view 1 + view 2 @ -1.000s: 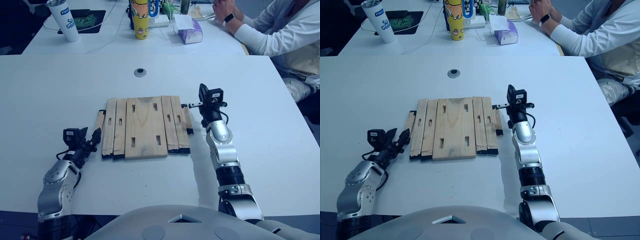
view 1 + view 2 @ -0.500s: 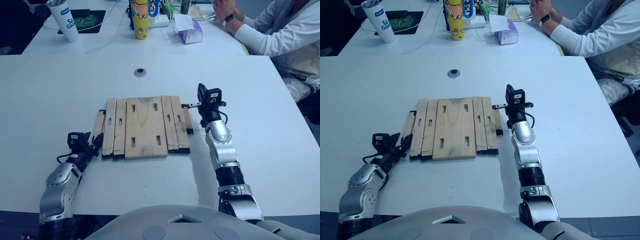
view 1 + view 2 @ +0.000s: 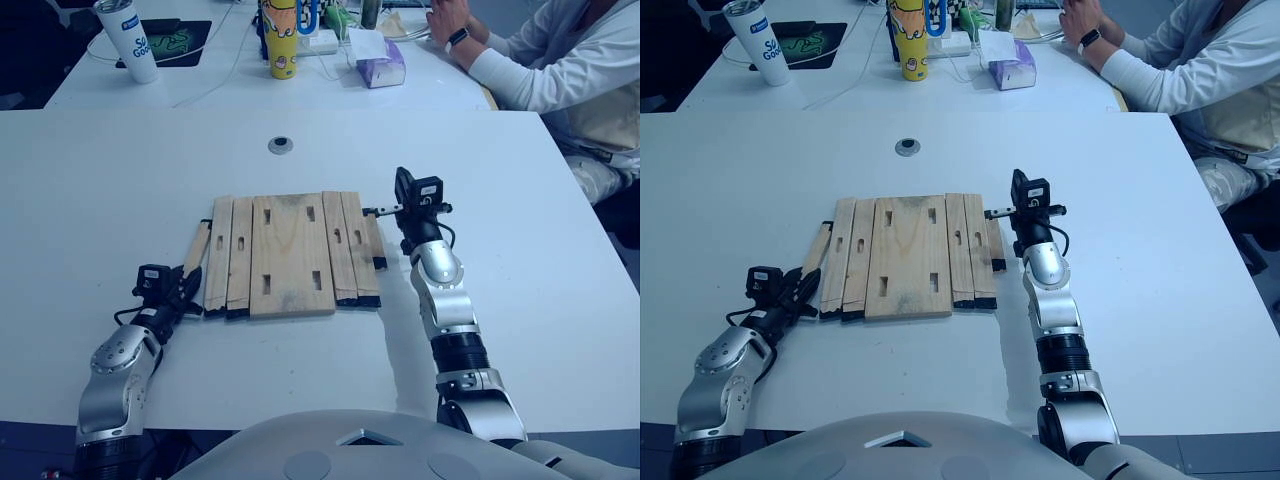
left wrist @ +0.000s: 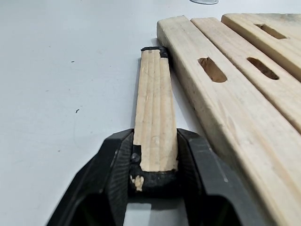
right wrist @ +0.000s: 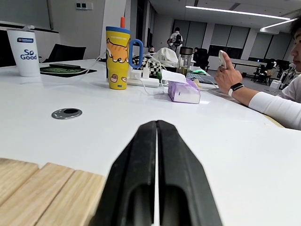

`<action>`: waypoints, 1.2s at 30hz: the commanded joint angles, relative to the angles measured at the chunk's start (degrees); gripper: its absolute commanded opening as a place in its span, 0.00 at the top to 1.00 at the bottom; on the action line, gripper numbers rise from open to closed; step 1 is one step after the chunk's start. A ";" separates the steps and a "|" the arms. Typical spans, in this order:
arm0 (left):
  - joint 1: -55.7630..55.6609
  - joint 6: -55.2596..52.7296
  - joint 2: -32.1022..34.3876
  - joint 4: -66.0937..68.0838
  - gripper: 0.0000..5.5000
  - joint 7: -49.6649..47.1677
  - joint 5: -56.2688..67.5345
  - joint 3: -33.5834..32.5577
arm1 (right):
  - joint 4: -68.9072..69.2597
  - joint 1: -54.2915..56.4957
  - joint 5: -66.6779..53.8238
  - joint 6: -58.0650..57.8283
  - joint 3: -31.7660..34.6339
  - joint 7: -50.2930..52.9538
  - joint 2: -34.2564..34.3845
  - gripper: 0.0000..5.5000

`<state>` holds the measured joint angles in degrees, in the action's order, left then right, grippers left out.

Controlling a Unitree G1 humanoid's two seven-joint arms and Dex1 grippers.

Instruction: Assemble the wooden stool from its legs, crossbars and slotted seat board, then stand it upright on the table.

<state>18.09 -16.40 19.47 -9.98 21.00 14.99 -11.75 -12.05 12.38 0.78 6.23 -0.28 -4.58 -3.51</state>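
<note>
The slotted seat board lies flat mid-table, with two slotted legs against its left side and two more against its right. A thin crossbar lies left of the left legs. My left gripper is shut on that crossbar's near end, one finger on each side. Another short crossbar lies at the right edge of the pile. To the right of its far end and well above the table, my right gripper is shut with nothing in it, its fingers pressed together.
A round metal grommet sits in the table behind the boards. On the far table stand a white tumbler, a yellow mug and a tissue box. Bare tabletop surrounds the wood.
My left gripper has moved down to the crossbar's near end and shut on it, and the bar has tilted slightly. The right arm has barely moved.
</note>
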 commanded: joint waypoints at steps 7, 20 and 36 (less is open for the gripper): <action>-6.43 11.76 -1.56 -2.15 0.76 -5.21 -4.39 -1.41 | 6.47 2.39 -14.36 -14.22 -2.29 -17.47 -1.40 0.89; -9.61 19.94 -5.10 -5.18 0.76 -0.28 -9.67 14.51 | 15.88 6.54 -66.11 -62.11 12.33 -10.87 2.58 0.53; -8.51 20.80 -5.66 -7.89 0.76 2.36 -10.59 22.00 | 15.05 8.25 -71.77 -65.21 13.33 -5.59 2.50 0.41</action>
<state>9.14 4.63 13.74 -16.94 22.90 4.44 9.75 3.07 19.63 -70.71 -59.06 13.16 -10.74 -0.87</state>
